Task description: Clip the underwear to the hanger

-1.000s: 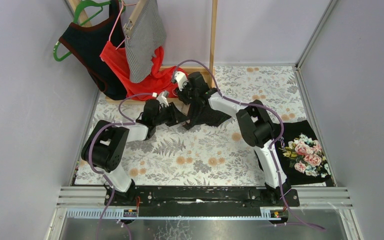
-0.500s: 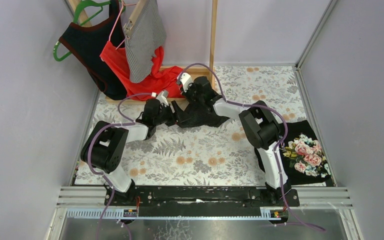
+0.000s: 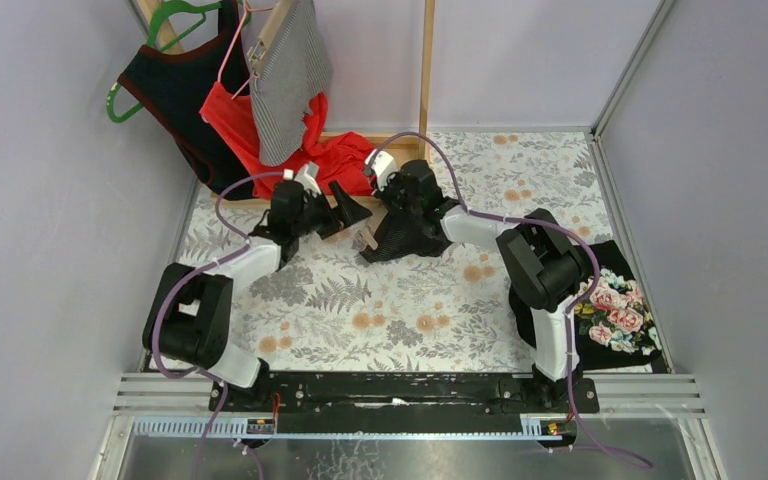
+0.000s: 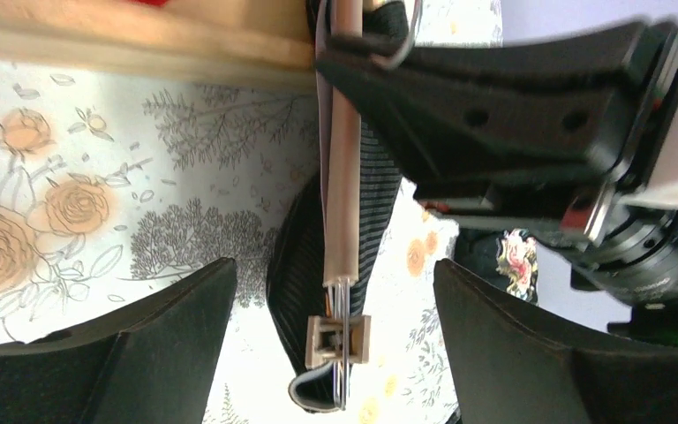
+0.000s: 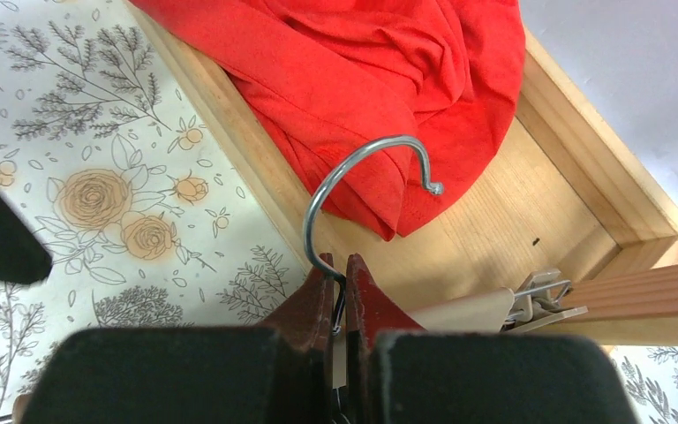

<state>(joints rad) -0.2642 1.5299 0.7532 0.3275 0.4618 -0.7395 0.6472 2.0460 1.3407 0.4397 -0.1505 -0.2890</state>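
With right gripper point(image 5: 342, 269) clamped on the hook point(image 5: 380, 141) of the hanger point(image 4: 344, 168) and left gripper point(image 4: 331, 274) spread wide, squeeze the clip point(image 4: 337, 340) squarely, then tuck the underwear point(image 4: 378, 212) in.

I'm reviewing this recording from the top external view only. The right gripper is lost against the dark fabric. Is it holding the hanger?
Observer: Yes. The right wrist view shows the right gripper shut on the hanger hook, at its foot.
Operator: And the left gripper?
Observer: The left wrist view shows the left gripper open, with its fingers either side of a hanger clip and not touching it.
Operator: Is the underwear in that clip?
Observer: I cannot tell. The striped underwear hangs behind the wooden bar there.
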